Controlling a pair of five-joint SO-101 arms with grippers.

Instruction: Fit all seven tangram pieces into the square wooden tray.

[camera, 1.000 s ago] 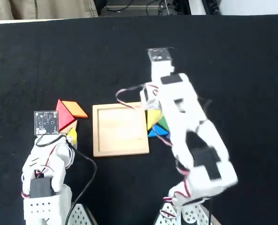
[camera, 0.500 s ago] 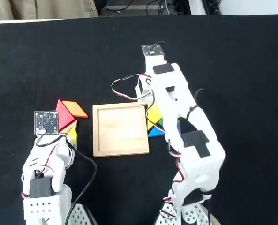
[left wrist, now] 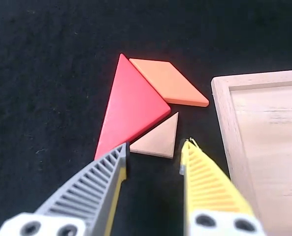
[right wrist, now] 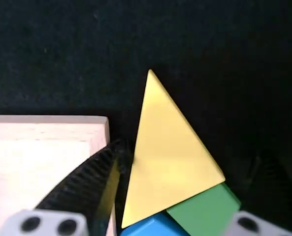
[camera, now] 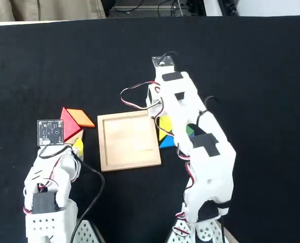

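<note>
Yellow triangle lies just outside a corner of the wooden tray, touching a green piece and a blue piece. Right gripper is wide open and empty, jaws straddling it. Likely step is the grasp: close squarely on the triangle's edges and keep the tray-side jaw off the wall. Left gripper is open and empty over a bare-wood triangle. The right wrist view gives the jaw-to-tray gap, which the arm covers in the high view.

Black table seen spread under left pincer and right pincer. Beyond far edge, ahead of both: beige fabric toward left pincer's side, dark cables midway, white surface toward right pincer's side.
</note>
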